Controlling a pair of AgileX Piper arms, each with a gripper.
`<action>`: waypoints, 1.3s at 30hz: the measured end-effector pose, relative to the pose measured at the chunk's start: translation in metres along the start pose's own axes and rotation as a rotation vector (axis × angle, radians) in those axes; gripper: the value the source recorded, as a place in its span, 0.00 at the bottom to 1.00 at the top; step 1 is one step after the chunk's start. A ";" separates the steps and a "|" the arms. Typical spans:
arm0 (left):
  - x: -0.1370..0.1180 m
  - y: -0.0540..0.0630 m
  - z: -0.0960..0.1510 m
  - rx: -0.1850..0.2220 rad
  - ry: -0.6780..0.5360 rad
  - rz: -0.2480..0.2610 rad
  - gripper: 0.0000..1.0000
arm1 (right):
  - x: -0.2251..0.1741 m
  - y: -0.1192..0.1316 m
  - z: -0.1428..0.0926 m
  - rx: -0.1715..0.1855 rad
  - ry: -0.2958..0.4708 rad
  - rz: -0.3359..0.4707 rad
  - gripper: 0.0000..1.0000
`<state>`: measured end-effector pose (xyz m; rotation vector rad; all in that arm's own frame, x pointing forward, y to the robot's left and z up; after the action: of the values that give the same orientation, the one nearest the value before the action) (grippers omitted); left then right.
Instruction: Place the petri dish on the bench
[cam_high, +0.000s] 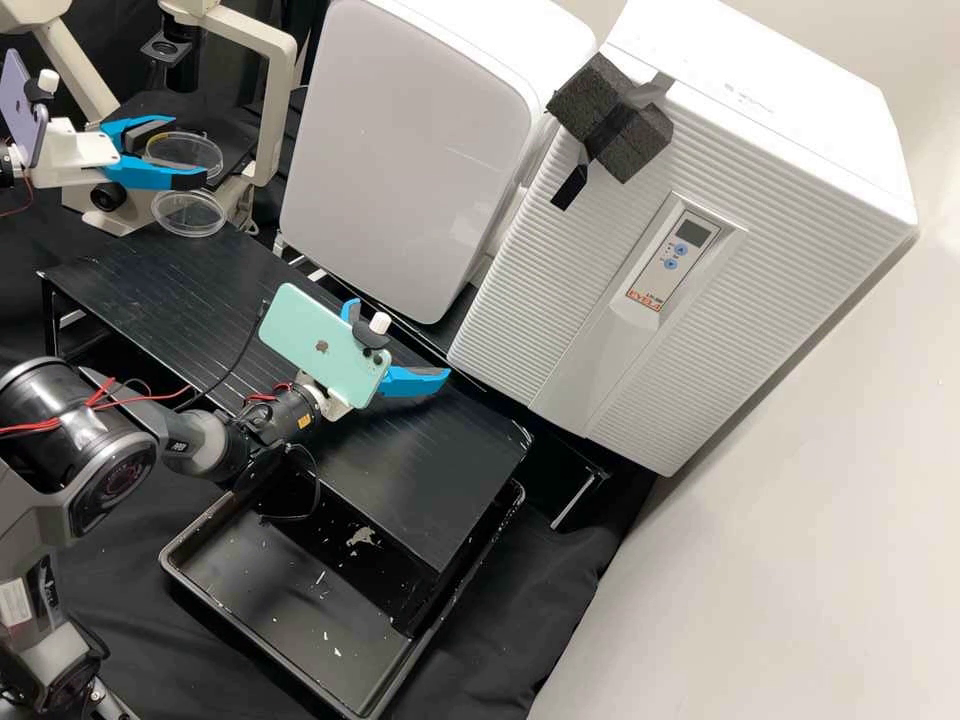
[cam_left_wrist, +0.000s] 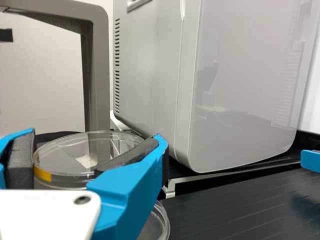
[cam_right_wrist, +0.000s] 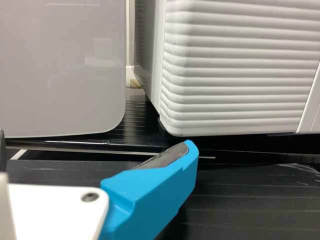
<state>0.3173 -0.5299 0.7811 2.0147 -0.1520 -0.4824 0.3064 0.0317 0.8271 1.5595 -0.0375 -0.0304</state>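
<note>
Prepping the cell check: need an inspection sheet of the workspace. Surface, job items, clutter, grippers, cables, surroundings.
Surface: black bench, grooved top.
Job's things: petri dish held off the bench; second clear dish below it, its support unclear.
Clutter: black tray with pale residue; dark foam block on the ribbed white appliance.
Grippers: left gripper closed on the petri dish; right gripper over the bench, fingers apart, nothing between.
Cables: red wires along the right arm; black cable by the green phone.
Surroundings: smooth-fronted white cabinet, microscope frame.
</note>
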 end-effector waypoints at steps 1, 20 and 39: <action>0.000 0.000 0.000 0.000 0.000 0.000 0.00 | 0.000 0.000 0.000 0.000 0.000 0.000 1.00; 0.009 -0.030 0.003 -0.012 0.012 -0.084 0.00 | 0.000 0.000 0.000 0.000 0.000 0.000 1.00; 0.011 -0.038 0.000 0.013 0.020 -0.083 0.00 | 0.000 0.000 0.000 0.000 0.000 0.000 1.00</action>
<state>0.3241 -0.5148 0.7445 2.0442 -0.0601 -0.5144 0.3064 0.0317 0.8271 1.5595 -0.0375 -0.0304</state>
